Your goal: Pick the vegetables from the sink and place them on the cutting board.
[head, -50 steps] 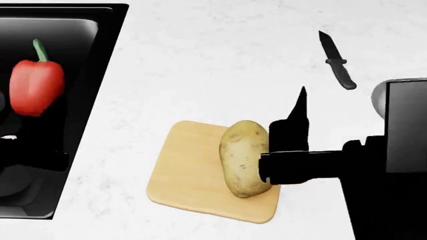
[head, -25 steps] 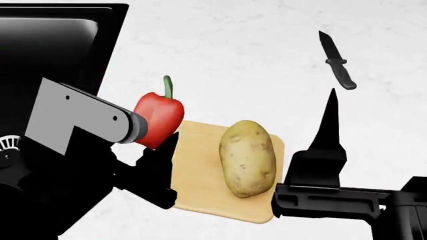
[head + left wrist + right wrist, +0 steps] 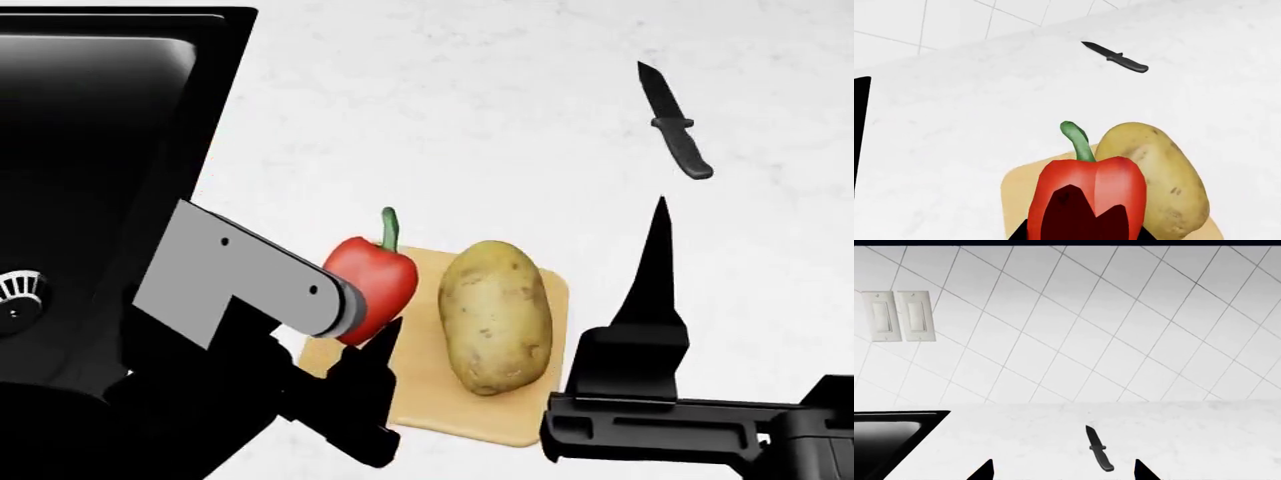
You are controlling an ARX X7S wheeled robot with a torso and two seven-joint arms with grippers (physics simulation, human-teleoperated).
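I am holding the left arm reaching in from the lower left of the head view, its grey forearm link angled up toward the cutting board (image 3: 534,300). The left gripper (image 3: 374,335) is carrying the red bell pepper (image 3: 374,285) with its jaws closed on the lower body of the fruit; in the left wrist view the dark fingers (image 3: 1071,215) are overlapping the pepper (image 3: 1091,195) from below. The pepper is standing roughly upright, green stem pointing away from the wrist, over the left part of the board and just beside the potato (image 3: 495,316). I cannot tell whether it is touching the board or hanging above it.

The potato is lying lengthwise on the right half of the board, free of both arms.

I am keeping the right arm low at the right edge of the head view, its link running horizontally and the right gripper (image 3: 654,290) pointing up and away from me, just right of the board. Its jaws are standing spread with nothing between them; in the right wrist view two finger tips (image 3: 984,470) are showing well apart.

The sink (image 3: 120,150) is lying at the left of the white table (image 3: 467,120), and a black knife (image 3: 674,122) is lying on the table well beyond the board.
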